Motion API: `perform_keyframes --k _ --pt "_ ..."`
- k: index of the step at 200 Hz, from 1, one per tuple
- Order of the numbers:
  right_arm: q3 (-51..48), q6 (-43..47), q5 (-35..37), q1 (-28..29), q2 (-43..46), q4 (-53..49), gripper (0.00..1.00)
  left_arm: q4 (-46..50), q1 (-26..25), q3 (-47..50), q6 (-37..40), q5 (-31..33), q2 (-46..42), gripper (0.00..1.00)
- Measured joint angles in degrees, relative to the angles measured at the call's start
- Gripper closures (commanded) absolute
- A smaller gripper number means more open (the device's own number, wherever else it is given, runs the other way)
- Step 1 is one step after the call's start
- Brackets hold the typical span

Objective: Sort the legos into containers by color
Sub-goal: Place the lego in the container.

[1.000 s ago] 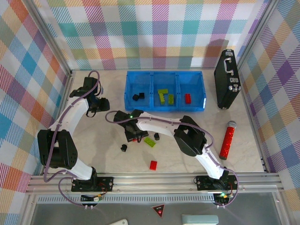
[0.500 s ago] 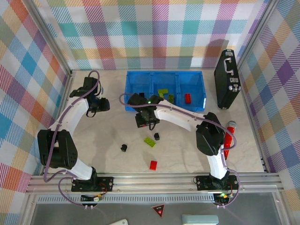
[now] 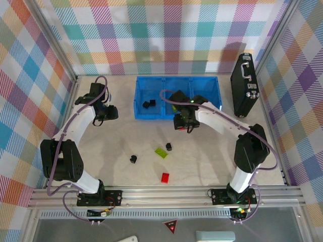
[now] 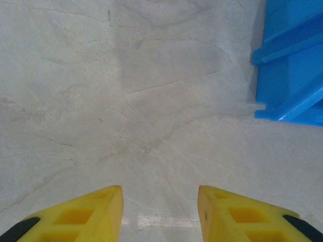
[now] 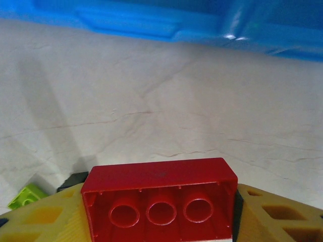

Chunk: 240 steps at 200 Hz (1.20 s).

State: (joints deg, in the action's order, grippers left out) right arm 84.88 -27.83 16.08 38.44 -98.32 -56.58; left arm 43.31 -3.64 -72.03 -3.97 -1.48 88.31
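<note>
Over on the left side, my left gripper [image 4: 159, 196] hangs above bare table [image 4: 151, 101], yellow fingers apart with nothing between them, and a corner of the blue tray [image 4: 287, 75] sits just off to its right. That arm is not the one in play.

Next across, the tray's left compartment [image 3: 151, 93] has a black lego [image 3: 147, 104] in it, so black belongs there. Down on the open table, well short of the tray, lie a loose black brick [image 3: 133, 159], a lime brick [image 3: 161, 152] just beside a second black brick [image 3: 168, 147], and a loose red brick [image 3: 165, 177] nearest the bases.

Now the one that matters. My right gripper [image 3: 182, 123] is clamped on a red brick [image 5: 159, 194], its hollow underside facing the wrist camera. The brick's long axis runs from finger to finger, roughly parallel to the tray's near wall. From above I sit just on the near side of that wall, about level with the middle compartment.

My own forearm covers much of the middle and right compartments, so I can't tell which holds red; my guess is the right compartment [image 3: 213, 101]. If so, the drop point lies ahead and to my right: over the wall, then sideways along the brick's own long axis.
</note>
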Motion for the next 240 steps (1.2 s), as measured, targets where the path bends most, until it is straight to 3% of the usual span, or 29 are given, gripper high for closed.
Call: perform_keyframes --k 56,88,240 --pt "0.2 5.1 -0.3 -9.3 1.6 0.0 0.38 0.0 0.0 0.0 0.0 0.0 0.0 0.57" --pt "4.9 8.2 -1.5 -14.5 -0.7 0.5 0.38 0.0 0.0 0.0 0.0 0.0 0.0 0.57" --pt "38.9 16.0 -5.4 -26.2 -32.9 2.4 0.39 0.0 0.0 0.2 0.4 0.0 1.0 0.58"
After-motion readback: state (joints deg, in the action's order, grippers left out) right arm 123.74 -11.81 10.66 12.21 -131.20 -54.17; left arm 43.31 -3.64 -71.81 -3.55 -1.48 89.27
